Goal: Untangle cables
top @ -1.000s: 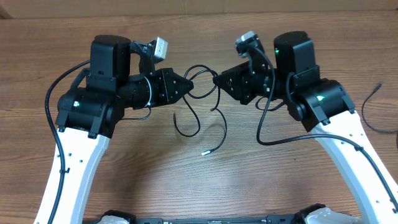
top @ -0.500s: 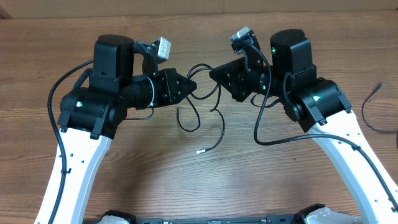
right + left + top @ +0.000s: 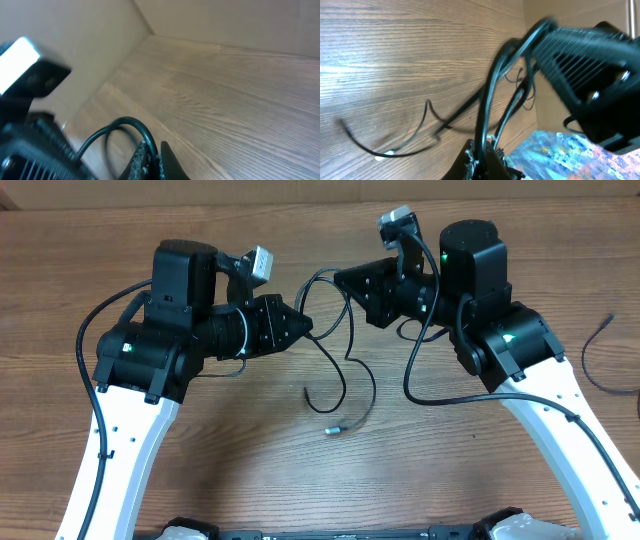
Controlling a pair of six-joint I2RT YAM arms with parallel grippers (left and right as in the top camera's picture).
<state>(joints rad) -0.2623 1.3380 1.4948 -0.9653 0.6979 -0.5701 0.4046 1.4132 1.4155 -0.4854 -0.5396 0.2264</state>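
Left pincer (image 3: 305,323), right pincer (image 3: 340,277): cables (image 3: 346,360) clamped

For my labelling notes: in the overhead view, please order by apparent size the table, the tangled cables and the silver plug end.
Largest: table.
Then: cables, as a spread bundle.
Smallest: silver plug end.

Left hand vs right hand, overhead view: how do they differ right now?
Left hand points right; right hand points left. Right hand sits farther across the table than left hand. Wrist views: several strands run from left hand, one loop from right hand. Shared: both shut on the cables.
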